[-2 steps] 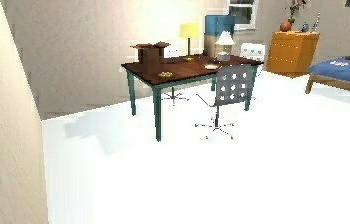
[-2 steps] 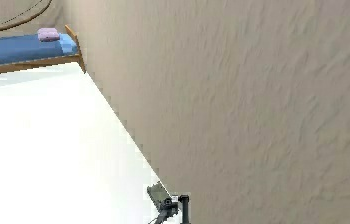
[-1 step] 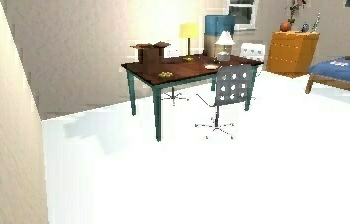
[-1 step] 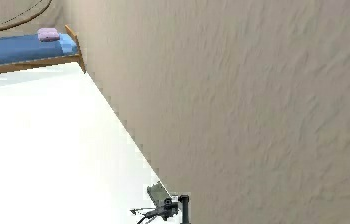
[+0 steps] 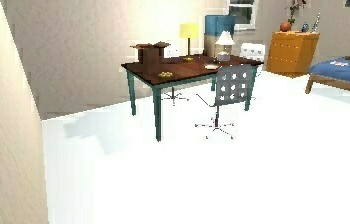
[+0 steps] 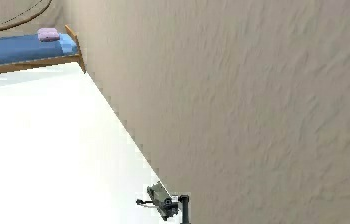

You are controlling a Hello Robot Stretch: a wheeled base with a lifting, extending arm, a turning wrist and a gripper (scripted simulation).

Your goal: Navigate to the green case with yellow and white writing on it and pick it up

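Tool (image 6: 143, 203) at bottom centre of arm side view, bare floor behind, holding nothing. Bench (image 5: 188, 72) upper centre of forward view with brown box (image 5: 151, 50), yellow lamp (image 5: 189, 35), small flat blob (image 5: 166, 74). Can't tell whether blob is the green case.

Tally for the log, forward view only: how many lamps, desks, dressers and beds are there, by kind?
lamps: 2, the yellow lamp and the white lamp
desk: 1
dresser: 1
bed: 1
Total: 5
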